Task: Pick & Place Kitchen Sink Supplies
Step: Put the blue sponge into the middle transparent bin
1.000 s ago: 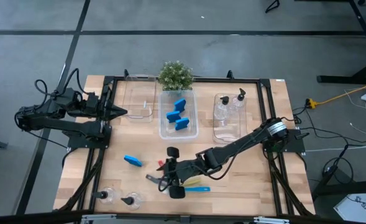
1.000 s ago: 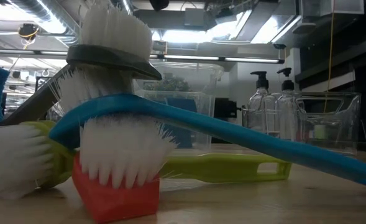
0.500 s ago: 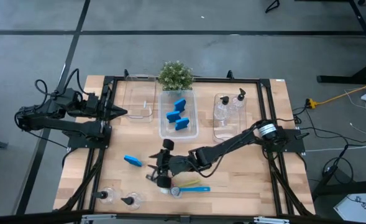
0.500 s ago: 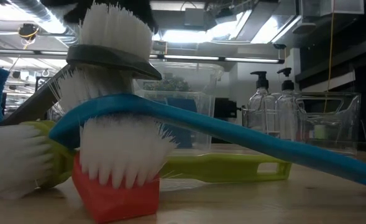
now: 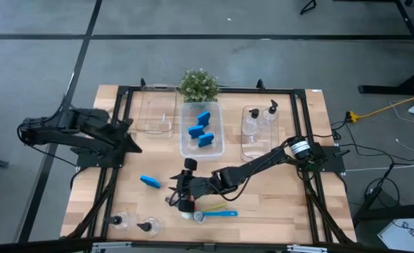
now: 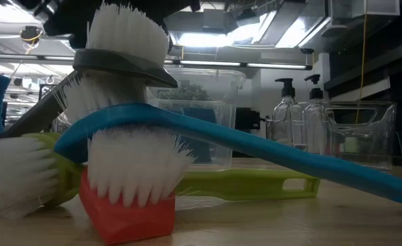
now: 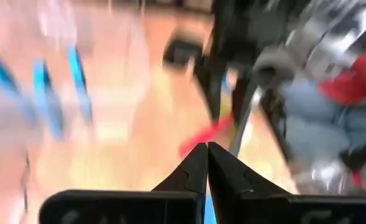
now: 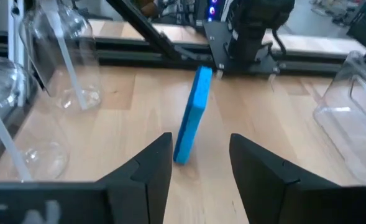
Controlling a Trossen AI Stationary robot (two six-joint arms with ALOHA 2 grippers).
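your right gripper (image 5: 180,199) hangs over the pile of thin long-handled brushes (image 6: 125,137) at the table's front edge, its jaws partly open and holding nothing. ahead of its fingers (image 8: 148,168) you see the loose small blue rectangular sponge (image 8: 191,114) standing on edge on the wood. your left gripper (image 7: 206,163) sits at the left side of the table, jaws pressed together and empty. three more blue sponges (image 5: 202,129) lie in the middle clear plastic bin (image 5: 219,149).
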